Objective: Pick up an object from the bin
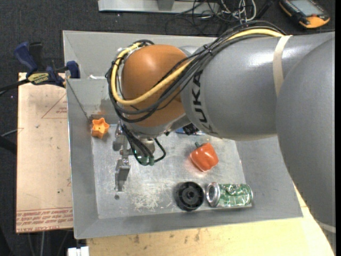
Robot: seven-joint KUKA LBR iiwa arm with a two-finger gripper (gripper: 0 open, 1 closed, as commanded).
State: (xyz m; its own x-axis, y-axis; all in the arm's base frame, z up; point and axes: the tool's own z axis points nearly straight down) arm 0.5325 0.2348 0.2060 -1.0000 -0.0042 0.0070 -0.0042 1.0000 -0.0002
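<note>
Dark letters (198,106) "UKA" of the KUKA brand, on the silver arm (250,89) beside the orange cover (152,84).

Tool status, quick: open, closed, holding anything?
The tool: open or closed cannot be told. It is low over the left floor of the bin, below the small orange star-shaped piece.

**Robot look: grey arm, orange wrist cap**

The arm (250,84) is a fat, smooth, rounded silver-grey casing. Dark "UKA" lettering (195,103) on the side, partly covered by cables. A pale tan band (282,57) wraps one segment. Glossy orange dome cover (152,87) at the wrist. A cable bundle (139,97) loops round the dome: several black, one yellow. The gripper (121,183) is slim grey metal, with thin green and black wires (145,158) beside it.
</note>
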